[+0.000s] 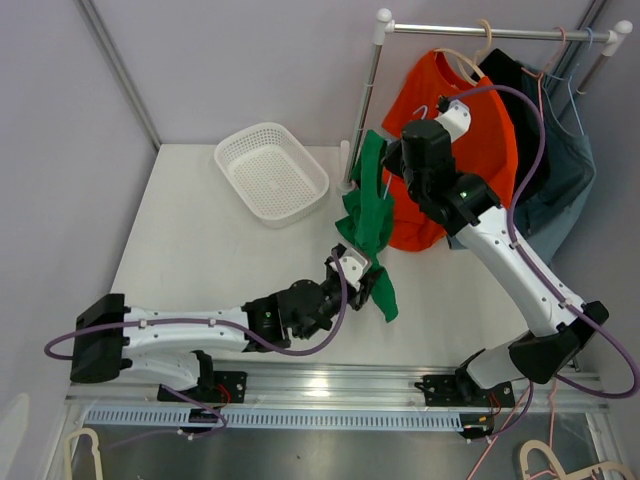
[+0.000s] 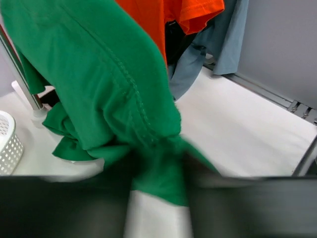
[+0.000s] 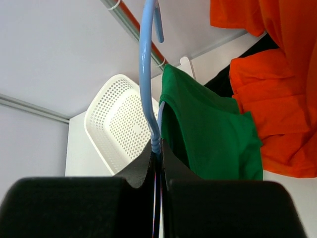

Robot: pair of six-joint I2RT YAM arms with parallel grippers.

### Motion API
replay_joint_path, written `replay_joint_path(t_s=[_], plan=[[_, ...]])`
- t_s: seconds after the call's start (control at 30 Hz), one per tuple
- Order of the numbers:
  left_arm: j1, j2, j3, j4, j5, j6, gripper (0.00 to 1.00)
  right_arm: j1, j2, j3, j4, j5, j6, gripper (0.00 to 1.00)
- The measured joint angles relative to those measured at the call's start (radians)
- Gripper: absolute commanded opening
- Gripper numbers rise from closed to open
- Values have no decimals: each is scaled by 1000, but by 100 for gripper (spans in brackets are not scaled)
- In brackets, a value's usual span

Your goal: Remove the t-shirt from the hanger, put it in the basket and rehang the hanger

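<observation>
A green t-shirt (image 1: 368, 215) hangs on a light blue hanger (image 3: 147, 74) over the table, left of the rack. My right gripper (image 1: 392, 165) is shut on the hanger's neck just below the hook, and the jaws pinch it in the right wrist view (image 3: 158, 151). The shirt (image 3: 210, 136) drapes to the right of the jaws there. My left gripper (image 1: 366, 278) is lower than my right one and closing on the shirt's lower hem. In the left wrist view (image 2: 157, 181) the green cloth (image 2: 109, 89) runs between the dark, blurred fingers (image 2: 218, 198).
A white perforated basket (image 1: 272, 172) sits at the table's back left. A clothes rack, with its rail (image 1: 480, 32) and post (image 1: 366, 100), stands at the back right and carries an orange shirt (image 1: 485, 140), a dark garment and a blue-grey one (image 1: 565, 170).
</observation>
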Motion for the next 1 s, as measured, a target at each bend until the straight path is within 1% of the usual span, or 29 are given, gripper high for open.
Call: replay_joint_path(t_s=[0.17, 0.27, 0.33, 0.4, 0.47, 0.5, 0.57, 0.6, 0.63, 0.67, 0.7, 0.77, 0.8, 0.83, 0.87, 0.93, 0.97, 1.0], plan=[[0, 66, 34, 0, -75, 8, 0, 8, 12, 20, -5, -11, -5, 0], [-2, 52, 34, -19, -89, -1, 1, 6, 38, 90, -43, -6, -18, 0], [-13, 17, 16, -15, -87, 1, 1, -4, 78, 182, -90, 0, -27, 0], [-48, -49, -37, 10, -85, 23, 1, -29, 148, 333, -168, -14, -25, 0], [-109, -129, -101, 51, -80, 64, 1, -91, 265, 555, -288, -69, -19, 0], [-148, -166, -137, 98, -72, 100, 1, -133, 333, 675, -336, -125, -17, 0], [-209, -222, -201, 184, -66, 161, 0, -215, 451, 859, -442, -241, -15, 0], [-229, -238, -221, 218, -67, 188, 0, -247, 491, 905, -489, -298, -16, 0], [-237, -246, -234, 243, -71, 211, 1, -274, 518, 917, -541, -354, -17, 0], [-240, -247, -239, 258, -75, 227, 1, -290, 527, 900, -578, -393, -22, 0], [-241, -243, -243, 269, -77, 241, 1, -297, 524, 849, -593, -426, -27, 0], [-233, -224, -239, 264, -112, 243, 1, -293, 482, 700, -592, -455, -45, 0], [-212, -212, -221, 222, -122, 217, 1, -273, 440, 598, -572, -454, -53, 0], [-175, -195, -177, 117, -118, 148, 1, -243, 389, 496, -562, -439, -60, 0], [-109, -168, -108, -19, -102, 63, 1, -204, 336, 419, -553, -423, -68, 0], [48, -103, 47, -233, -71, -78, 0, -108, 197, 251, -504, -397, -77, 0], [145, -71, 133, -340, -51, -151, 1, -64, 127, 193, -493, -389, -78, 0], [217, -49, 201, -424, -31, -206, 1, -24, 45, 137, -476, -386, -80, 0]])
